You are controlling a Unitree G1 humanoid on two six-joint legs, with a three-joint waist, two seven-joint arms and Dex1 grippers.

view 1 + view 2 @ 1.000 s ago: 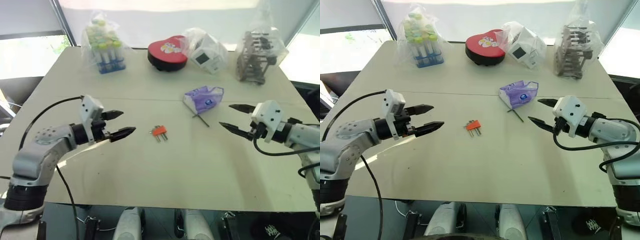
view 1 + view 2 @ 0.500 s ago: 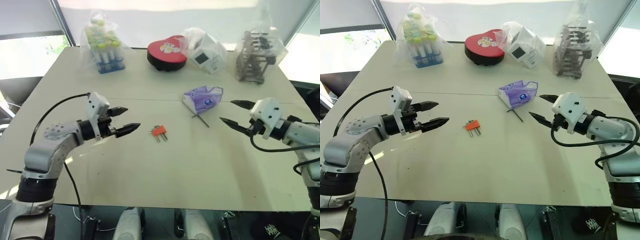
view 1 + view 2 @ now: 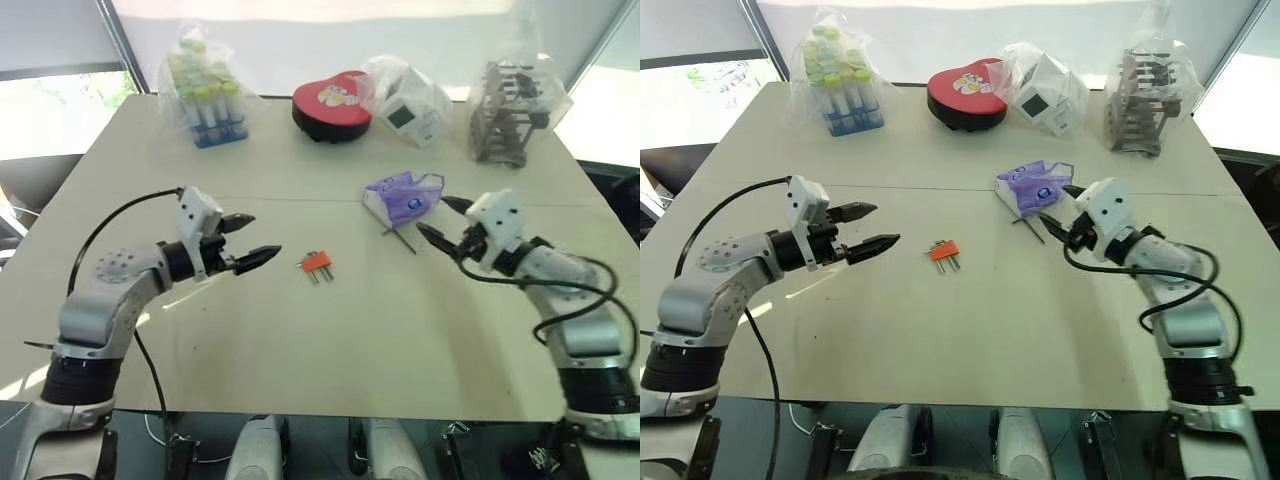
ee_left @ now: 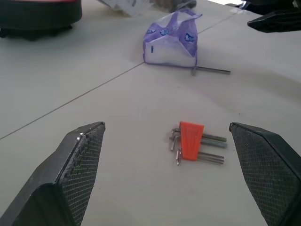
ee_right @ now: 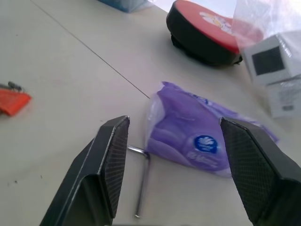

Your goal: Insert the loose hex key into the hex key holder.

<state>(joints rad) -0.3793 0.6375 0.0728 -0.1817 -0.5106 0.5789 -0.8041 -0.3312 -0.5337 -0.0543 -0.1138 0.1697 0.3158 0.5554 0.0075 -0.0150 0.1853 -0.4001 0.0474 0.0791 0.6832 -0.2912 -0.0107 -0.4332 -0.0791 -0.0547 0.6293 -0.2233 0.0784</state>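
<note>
Your right gripper (image 3: 437,221) hangs with its jaws spread and empty, just right of the loose hex key (image 3: 402,238), which lies flat on the table (image 3: 330,340) touching the near edge of the purple tissue pack (image 3: 405,196). Your left gripper (image 3: 247,241) is also wide open and holds nothing, aimed at the hex key holder (image 3: 318,263), the small orange block lying left of the key with its grey prongs pointing toward you.

The key is thin and flat on the table, so as I judge it your fingertips could slide over it or flick it under the tissue pack. With the pack this close, one finger could catch the plastic instead and drag the pack along. The light holder may skid or spin if the left gripper nudges it before clamping.

Compared with a second ago, your right gripper has swung in to the left and down, from near the key to a little nearer. The left gripper has barely shifted, and both keep the same spread.
</note>
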